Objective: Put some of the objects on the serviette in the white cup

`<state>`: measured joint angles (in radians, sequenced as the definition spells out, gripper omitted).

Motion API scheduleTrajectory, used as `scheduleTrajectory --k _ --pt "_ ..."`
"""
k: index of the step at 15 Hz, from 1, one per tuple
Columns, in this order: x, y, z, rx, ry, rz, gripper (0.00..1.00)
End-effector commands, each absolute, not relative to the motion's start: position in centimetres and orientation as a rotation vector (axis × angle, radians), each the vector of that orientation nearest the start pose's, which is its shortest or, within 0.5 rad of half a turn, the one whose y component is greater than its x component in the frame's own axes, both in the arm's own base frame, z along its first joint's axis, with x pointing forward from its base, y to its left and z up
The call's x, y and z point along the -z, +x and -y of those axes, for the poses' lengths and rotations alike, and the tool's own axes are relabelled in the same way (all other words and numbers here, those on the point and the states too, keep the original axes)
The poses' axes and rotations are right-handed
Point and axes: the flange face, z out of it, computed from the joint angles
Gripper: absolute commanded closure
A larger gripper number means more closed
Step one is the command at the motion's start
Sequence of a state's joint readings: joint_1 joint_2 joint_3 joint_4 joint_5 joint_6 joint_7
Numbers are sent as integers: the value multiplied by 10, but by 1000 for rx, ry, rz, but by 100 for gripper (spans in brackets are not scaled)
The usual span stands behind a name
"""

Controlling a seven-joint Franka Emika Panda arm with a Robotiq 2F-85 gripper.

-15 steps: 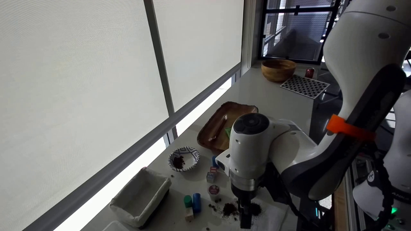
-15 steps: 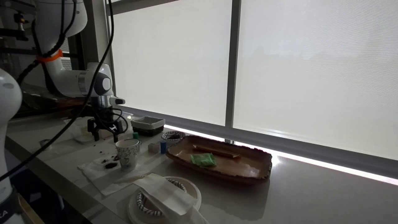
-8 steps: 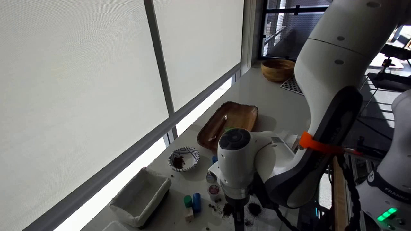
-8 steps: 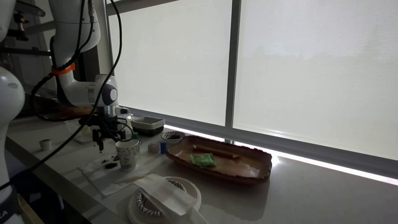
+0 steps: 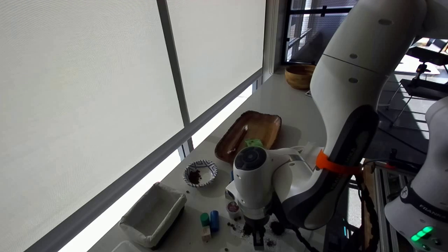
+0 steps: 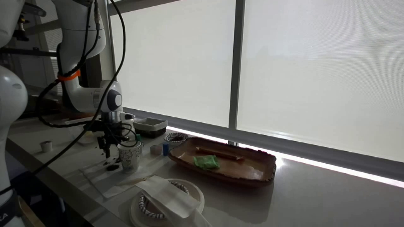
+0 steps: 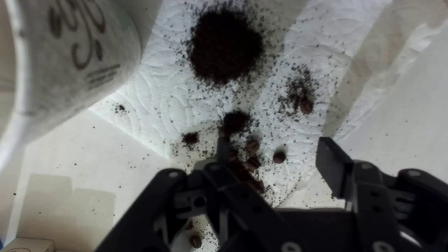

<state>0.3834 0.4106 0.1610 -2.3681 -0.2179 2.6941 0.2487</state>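
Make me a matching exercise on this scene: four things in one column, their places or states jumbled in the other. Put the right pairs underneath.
Column one
1. green packet
2. gripper
3. largest dark heap
4. orange band

Column two
A. standing open
B. wrapped around the robot's arm
C. lying in the brown tray
D. spread on the serviette

Right pairs
1-C
2-A
3-D
4-B
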Motion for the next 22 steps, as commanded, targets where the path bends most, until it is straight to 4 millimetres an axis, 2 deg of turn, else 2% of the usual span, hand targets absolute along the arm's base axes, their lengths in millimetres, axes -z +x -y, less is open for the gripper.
scheduleTrajectory --k 1,6,12,17,22 --pt "-141 419 -269 -74 -3102 767 38" --pt "-140 421 -271 -69 -3104 771 41" --pt "-140 422 -272 -67 -3103 773 54" --pt "-141 424 -274 -61 -3101 774 58" --pt "-141 425 -275 -59 -3100 775 66"
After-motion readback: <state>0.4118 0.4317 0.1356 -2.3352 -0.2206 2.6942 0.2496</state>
